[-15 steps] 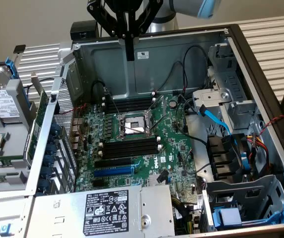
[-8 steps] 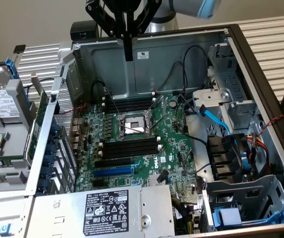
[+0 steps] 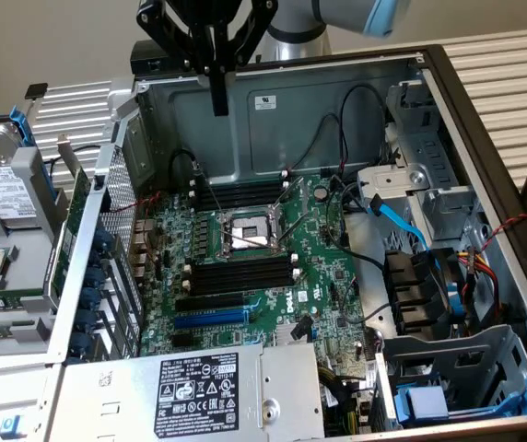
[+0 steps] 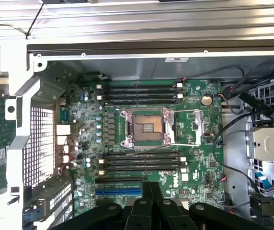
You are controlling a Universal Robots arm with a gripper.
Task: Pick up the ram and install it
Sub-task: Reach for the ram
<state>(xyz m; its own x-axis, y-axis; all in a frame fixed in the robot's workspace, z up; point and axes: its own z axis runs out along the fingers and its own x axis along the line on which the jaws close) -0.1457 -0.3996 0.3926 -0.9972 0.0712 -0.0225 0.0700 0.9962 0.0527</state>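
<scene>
above the motherboard point(image 3: 330, 269), gripper point(image 3: 219, 107) fully closed, empty

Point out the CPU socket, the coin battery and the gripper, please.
CPU socket point(image 4: 146, 127): wrist view, its open centre.
coin battery point(image 4: 206, 100): wrist view, its round face.
gripper point(image 3: 219, 106): exterior view, the tip of its shut jaws.

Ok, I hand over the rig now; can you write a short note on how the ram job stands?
Claw: shut, holding nothing, hanging above the open computer case.
Ram: not in the claw; I cannot pick it out for sure.
Memory slots on both sides of the CPU socket: look empty.
Done: nothing that shows. Left: pick up the ram and install it.
</scene>
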